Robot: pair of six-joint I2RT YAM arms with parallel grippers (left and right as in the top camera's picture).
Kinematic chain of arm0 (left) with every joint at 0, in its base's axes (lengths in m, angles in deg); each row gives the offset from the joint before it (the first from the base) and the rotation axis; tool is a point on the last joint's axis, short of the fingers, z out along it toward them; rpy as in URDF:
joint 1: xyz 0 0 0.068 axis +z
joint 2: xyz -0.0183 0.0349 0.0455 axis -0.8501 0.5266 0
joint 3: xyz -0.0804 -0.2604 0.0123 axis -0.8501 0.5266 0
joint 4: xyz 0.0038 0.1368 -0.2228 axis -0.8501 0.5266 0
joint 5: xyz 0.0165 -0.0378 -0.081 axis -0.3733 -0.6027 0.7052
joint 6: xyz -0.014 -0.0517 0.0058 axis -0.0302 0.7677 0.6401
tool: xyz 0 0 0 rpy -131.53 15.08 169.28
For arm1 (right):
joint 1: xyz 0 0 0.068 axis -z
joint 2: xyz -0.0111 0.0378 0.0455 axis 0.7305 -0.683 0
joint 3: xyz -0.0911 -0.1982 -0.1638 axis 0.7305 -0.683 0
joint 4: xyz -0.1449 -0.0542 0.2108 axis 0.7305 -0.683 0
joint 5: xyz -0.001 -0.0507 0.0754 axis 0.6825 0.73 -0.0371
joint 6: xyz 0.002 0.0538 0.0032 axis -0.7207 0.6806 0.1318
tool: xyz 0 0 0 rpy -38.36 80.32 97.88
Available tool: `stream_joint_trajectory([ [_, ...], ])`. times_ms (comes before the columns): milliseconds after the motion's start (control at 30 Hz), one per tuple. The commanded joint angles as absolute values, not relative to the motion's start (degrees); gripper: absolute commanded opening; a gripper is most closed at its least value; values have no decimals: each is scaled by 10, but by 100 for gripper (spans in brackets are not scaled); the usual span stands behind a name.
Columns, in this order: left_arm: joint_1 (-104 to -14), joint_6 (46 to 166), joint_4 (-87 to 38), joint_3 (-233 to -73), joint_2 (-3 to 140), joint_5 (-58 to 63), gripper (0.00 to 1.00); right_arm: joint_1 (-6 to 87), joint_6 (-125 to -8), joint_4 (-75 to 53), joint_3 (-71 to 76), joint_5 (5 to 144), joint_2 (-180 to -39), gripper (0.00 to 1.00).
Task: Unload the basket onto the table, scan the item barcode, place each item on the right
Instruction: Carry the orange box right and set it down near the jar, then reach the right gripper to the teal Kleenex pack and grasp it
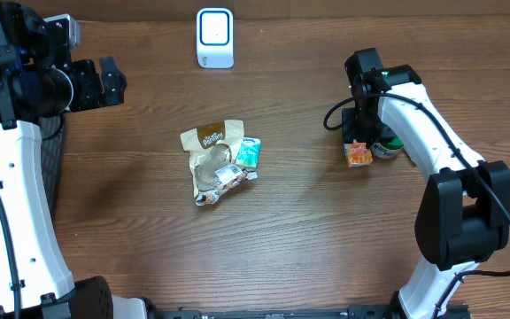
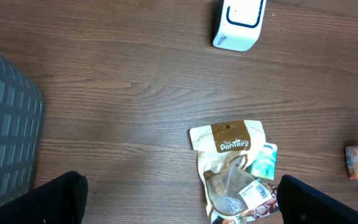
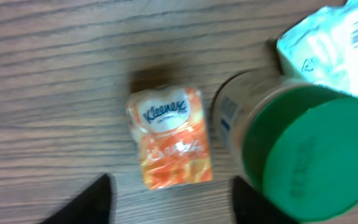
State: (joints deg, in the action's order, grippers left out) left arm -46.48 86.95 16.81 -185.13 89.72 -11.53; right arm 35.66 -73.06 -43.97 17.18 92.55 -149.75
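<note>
An orange Kleenex tissue pack (image 3: 169, 137) lies flat on the wooden table. My right gripper (image 3: 173, 202) hovers open just above it, with one dark fingertip on each side and neither touching it. From overhead, the pack (image 1: 357, 155) sits right under the right gripper (image 1: 359, 140). The white scanner (image 1: 214, 37) stands at the table's far edge and also shows in the left wrist view (image 2: 238, 23). My left gripper (image 1: 112, 81) is wide open and empty at the far left, high above the table (image 2: 185, 205).
A green-lidded can (image 3: 303, 149) stands right beside the tissue pack, and a white-teal packet (image 3: 334, 43) lies to the right of it. At mid-table there is a pile: a Pantree pouch (image 1: 211, 142), a teal packet (image 1: 249, 153) and a clear bag with a barcode label (image 2: 253, 193). A dark basket (image 2: 5, 137) sits at the left.
</note>
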Motion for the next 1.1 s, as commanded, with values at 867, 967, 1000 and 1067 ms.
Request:
stream_joint_trajectory([
  [867, -462, 877, 168, -1856, 898, -110, 99, 123, -322, -123, 58, 733, -1515, 31],
  [967, -462, 877, 168, -1856, 898, -110, 100, 119, -320, -119, 59, 733, -1538, 31],
  [1000, -462, 877, 168, -1856, 898, -110, 100, 119, -321, -118, 58, 733, -1543, 31],
  [1067, -462, 877, 168, -1856, 898, -110, 99, 119, -321, -116, 59, 731, -1553, 28],
])
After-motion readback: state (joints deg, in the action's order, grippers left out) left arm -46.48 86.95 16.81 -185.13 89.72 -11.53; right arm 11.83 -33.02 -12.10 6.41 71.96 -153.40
